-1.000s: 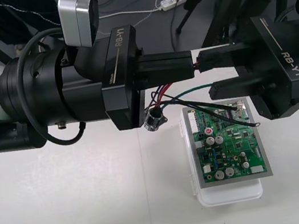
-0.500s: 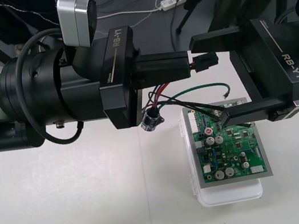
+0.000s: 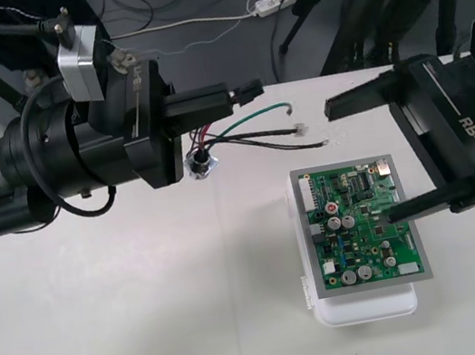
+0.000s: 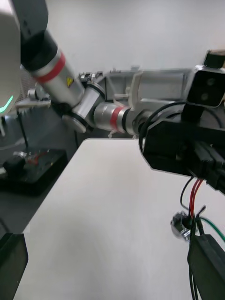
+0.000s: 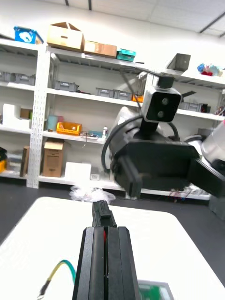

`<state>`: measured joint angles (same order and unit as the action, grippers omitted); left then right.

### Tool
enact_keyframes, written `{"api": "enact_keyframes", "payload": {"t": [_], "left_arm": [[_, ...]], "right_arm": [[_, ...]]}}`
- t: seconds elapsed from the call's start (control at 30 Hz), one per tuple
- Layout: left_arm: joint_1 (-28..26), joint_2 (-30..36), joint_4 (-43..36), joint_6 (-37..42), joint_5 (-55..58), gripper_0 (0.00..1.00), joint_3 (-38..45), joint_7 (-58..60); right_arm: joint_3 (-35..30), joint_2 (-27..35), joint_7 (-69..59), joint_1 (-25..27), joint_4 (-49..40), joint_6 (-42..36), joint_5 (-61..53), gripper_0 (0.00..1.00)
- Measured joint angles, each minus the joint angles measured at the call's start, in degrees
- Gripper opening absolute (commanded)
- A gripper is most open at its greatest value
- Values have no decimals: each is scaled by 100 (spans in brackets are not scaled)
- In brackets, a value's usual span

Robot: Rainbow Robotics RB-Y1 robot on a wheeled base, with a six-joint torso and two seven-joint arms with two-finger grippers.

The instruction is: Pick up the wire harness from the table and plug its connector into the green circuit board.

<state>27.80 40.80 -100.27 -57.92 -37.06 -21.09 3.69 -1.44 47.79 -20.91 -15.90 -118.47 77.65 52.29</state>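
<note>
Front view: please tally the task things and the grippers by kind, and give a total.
wire harness: 1
green circuit board: 1
white base: 1
grippers: 2 (left gripper, fingers shut on the wire harness; right gripper, fingers open)
Total: 5

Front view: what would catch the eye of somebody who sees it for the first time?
The left gripper stands out first: over the far part of the table, it is shut on the wire harness, with the black plug sticking out of its fingertips and the round socket dangling below. The right gripper stands wide open at the right, one finger above the green circuit board.
</note>
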Motion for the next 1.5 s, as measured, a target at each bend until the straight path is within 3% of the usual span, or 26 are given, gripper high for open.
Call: {"api": "enact_keyframes", "payload": {"t": [0.3, 0.83, 1.03, 1.5], "left_arm": [[-193, 0, 1243, -1097, 128, 0, 0, -47], [-229, -92, 3150, -2636, 112, 0, 0, -1852], [-229, -331, 3780, -2850, -279, 0, 0, -1862], [-229, -864, 3814, -2891, -1217, 0, 0, -1898]], "right_arm": [[-561, 482, -940, -101, 10, 1166, 795, 100], [-815, 1100, -1722, -290, -126, 1206, 2461, 100], [-401, 1332, -1723, -288, -171, 1207, 3351, 100], [501, 1407, -1723, -288, -178, 1207, 4971, 100]]}}
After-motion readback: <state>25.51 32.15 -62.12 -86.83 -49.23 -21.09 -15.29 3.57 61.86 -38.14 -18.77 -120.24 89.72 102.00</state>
